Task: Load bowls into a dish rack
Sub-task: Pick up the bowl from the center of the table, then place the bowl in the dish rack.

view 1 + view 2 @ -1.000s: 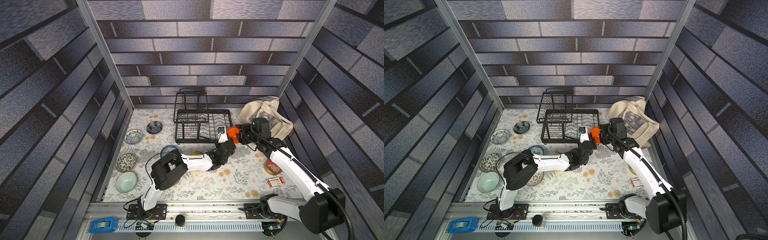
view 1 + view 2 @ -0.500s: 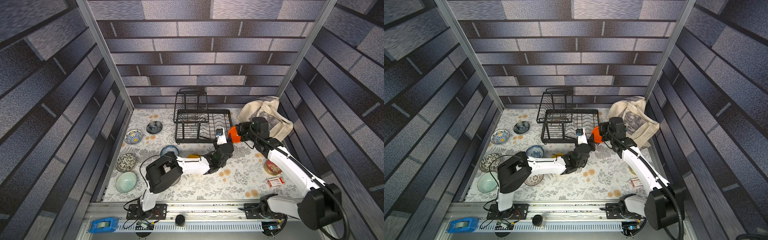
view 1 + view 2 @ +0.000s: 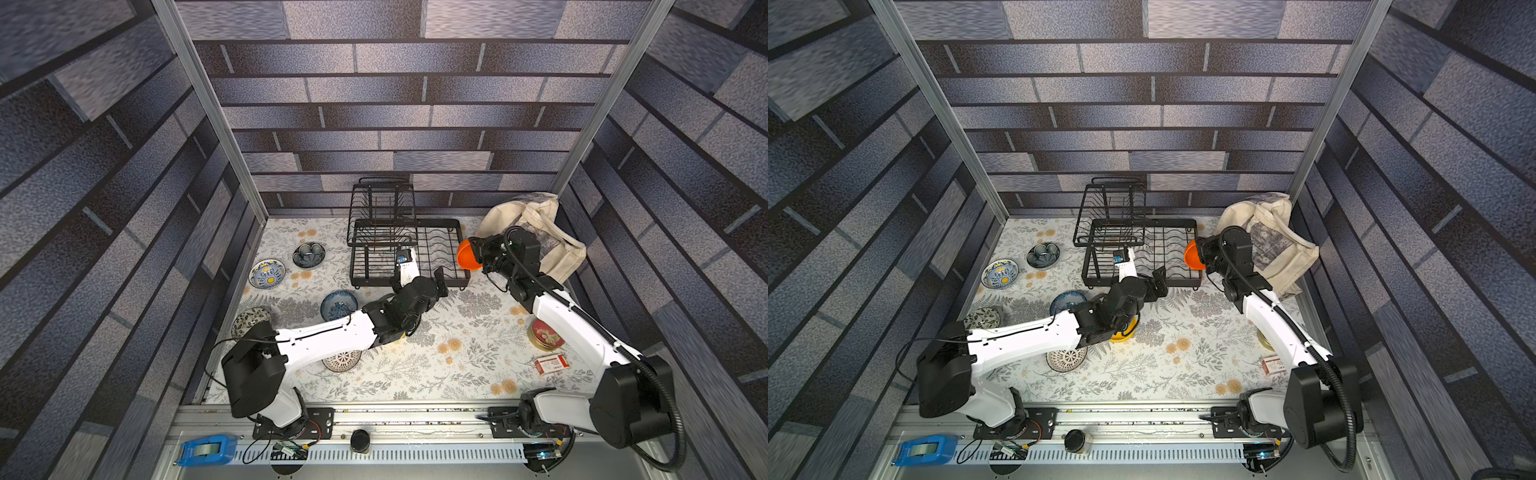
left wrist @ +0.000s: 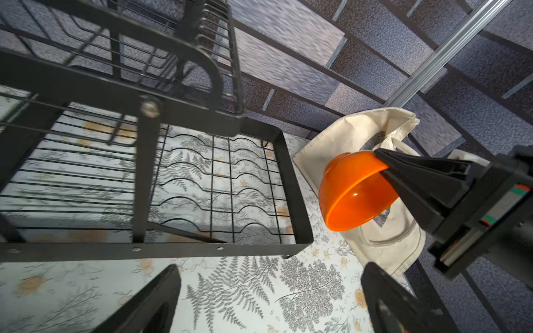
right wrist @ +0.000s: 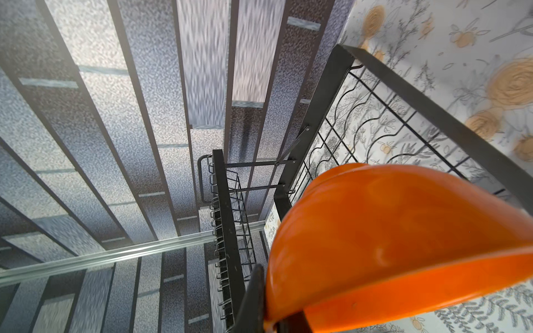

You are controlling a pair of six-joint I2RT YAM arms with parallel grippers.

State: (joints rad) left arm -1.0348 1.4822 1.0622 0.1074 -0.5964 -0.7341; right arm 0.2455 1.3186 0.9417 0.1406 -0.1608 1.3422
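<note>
Tilted orange bowl [image 3: 466, 258] beside black rack [image 3: 436, 222]

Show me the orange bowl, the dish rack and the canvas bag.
orange bowl [image 4: 356, 200], left wrist view, inner wall.
dish rack [image 4: 202, 250], left wrist view, base frame bar.
canvas bag [image 3: 567, 251], in a top view, side fabric.

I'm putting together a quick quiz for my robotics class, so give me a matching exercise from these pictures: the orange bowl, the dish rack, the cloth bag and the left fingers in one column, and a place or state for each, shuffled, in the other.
1. orange bowl
2. dish rack
3. cloth bag
4. left fingers

A. no bowls in it
B. spread open, holding nothing
C. pinched at the rim by the right fingers
D. slumped in the far right corner

Pairs: 1-C, 2-A, 3-D, 4-B
</note>
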